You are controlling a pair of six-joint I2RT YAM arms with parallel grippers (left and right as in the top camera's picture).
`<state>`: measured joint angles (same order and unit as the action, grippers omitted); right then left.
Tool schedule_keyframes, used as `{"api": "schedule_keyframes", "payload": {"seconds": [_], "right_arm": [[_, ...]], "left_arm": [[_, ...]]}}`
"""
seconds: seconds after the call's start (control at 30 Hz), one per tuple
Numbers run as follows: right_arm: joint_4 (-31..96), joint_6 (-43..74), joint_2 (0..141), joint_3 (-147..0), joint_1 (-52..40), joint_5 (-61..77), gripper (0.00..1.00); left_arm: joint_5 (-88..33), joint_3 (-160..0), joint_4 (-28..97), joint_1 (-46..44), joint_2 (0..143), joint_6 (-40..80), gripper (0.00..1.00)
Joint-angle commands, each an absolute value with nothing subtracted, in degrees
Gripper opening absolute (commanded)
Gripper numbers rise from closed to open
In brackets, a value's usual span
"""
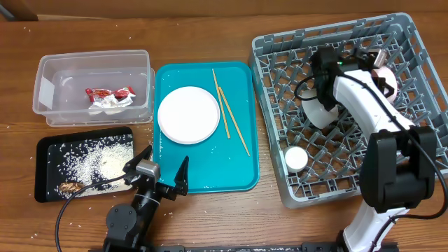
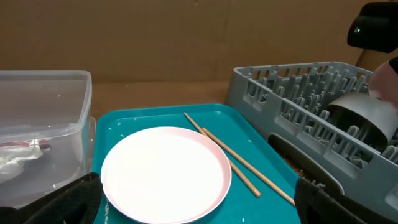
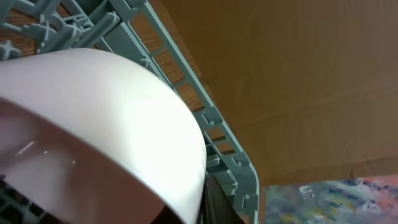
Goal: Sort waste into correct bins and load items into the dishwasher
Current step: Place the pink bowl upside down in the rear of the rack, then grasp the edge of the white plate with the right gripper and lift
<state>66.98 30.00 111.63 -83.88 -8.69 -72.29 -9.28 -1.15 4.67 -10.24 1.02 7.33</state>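
Right of the teal tray (image 1: 241, 164), inside the grey rack (image 1: 413, 42), the right gripper (image 1: 318, 94) has its jaws pressed together on the rim of the pink dish. A white bowl is tipped on its side among the pegs, left of the fingers. A small white cup (image 1: 296, 159) stands in the same rack. On the tray lie the plate (image 1: 189, 115) and the two chopsticks (image 1: 227, 112). At the tray's near left corner, the left gripper (image 1: 164, 166) hangs with jaws wide apart, holding nothing. Left of the tray, the clear tub (image 1: 49, 70) holds the wrapper (image 1: 108, 96), and the black tray (image 1: 45, 150) holds rice (image 1: 98, 157).
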Motion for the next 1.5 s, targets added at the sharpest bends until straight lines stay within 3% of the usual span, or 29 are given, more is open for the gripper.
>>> {"api": "schedule_keyframes", "payload": {"seconds": [0.0,0.27,0.37,0.53,0.63,0.77,0.87,1.23,1.27,1.3,1.37,1.47], "right_arm": [[68.97,30.26,111.50,-83.81,-14.50,-65.08,0.08],[76.29,35.16,105.69,-90.76,-23.62,-42.78,0.42],[76.82,31.27,103.74,-94.56,-26.24,-27.03,0.46],[69.78,15.81,102.56,-95.66,-30.96,13.08,0.51],[63.99,17.69,102.72,-93.82,-33.89,18.76,0.52],[50.28,36.53,104.29,-88.86,-39.86,11.11,0.52],[46.87,48.95,107.13,-85.78,-42.24,-0.56,0.47],[36.01,58.89,121.51,-85.19,-42.39,6.76,0.47],[35.83,59.70,122.63,-85.19,-42.37,6.74,0.36],[36.88,59.66,123.13,-85.19,-42.37,6.76,0.11],[38.35,59.64,122.87,-85.21,-42.33,6.74,0.04],[41.12,59.57,120.86,-85.25,-41.43,6.04,0.04]], "left_arm": [[-9.89,-0.75,4.45,-10.11,0.62,7.70,1.00],[-9.87,-0.75,4.45,-10.11,0.62,7.70,1.00],[-9.89,-0.75,4.45,-10.11,0.64,7.70,1.00],[-9.89,-0.75,4.45,-10.11,0.62,7.70,1.00],[-9.89,-0.75,4.45,-10.11,0.62,7.70,1.00],[-9.89,-0.75,4.45,-10.11,0.62,7.70,1.00],[-9.89,-0.75,4.45,-10.11,0.62,7.70,1.00],[-9.89,-0.75,4.45,-10.11,0.62,7.68,1.00],[-9.89,-0.75,4.45,-10.11,0.62,7.70,1.00],[-9.89,-0.75,4.45,-10.11,0.62,7.70,1.00],[-9.89,-0.75,4.45,-10.11,0.64,7.70,1.00],[-9.89,-0.75,4.45,-10.11,0.62,7.70,1.00]]}}
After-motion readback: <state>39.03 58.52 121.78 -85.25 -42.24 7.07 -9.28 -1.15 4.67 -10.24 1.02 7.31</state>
